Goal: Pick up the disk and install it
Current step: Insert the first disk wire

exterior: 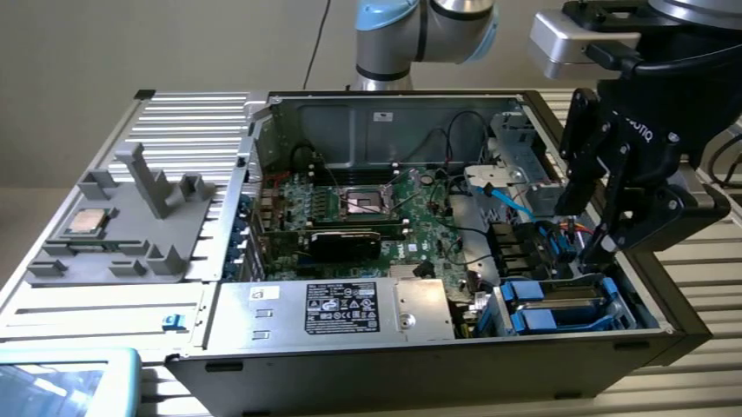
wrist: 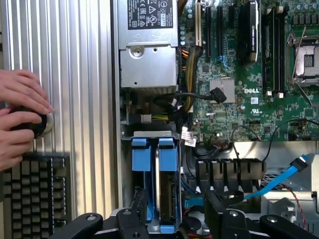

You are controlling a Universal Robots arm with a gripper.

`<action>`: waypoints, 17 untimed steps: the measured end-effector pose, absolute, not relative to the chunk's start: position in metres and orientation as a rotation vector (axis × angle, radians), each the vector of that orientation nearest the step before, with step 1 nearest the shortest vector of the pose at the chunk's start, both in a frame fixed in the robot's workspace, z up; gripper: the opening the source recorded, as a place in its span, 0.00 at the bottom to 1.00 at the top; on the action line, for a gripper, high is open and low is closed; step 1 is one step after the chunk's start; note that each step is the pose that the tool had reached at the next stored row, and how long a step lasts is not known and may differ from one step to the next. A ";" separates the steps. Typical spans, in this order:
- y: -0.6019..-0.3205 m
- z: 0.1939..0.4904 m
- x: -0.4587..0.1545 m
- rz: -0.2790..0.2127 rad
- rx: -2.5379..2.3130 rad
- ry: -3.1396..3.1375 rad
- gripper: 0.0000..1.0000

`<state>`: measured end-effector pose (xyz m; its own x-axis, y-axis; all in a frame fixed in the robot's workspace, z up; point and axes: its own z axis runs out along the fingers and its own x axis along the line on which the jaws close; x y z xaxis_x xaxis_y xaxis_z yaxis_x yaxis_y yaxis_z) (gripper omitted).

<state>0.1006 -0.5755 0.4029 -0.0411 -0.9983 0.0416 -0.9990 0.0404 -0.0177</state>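
Black two-finger gripper (exterior: 593, 236) hangs over the open black computer case (exterior: 406, 372), jaws spread. Silver-grey metal disk with blue plastic carrier rails (exterior: 562, 304) sits in the drive bay right below the fingertips; can't tell if they touch. Thin blue cable (exterior: 510, 201) just beside the gripper. Green motherboard (exterior: 383, 208) and grey metal box with black label (exterior: 347, 308) further off. Grey plastic fixture (exterior: 128, 234) holding a small square silver chip (exterior: 86, 223) is farthest from the tool, outside the case.
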 end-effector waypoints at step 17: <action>-0.555 0.394 0.138 0.065 2.163 -2.253 0.58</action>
<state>0.1379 -0.5553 0.3943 -0.0410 -0.9983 0.0418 -0.9990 0.0403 -0.0175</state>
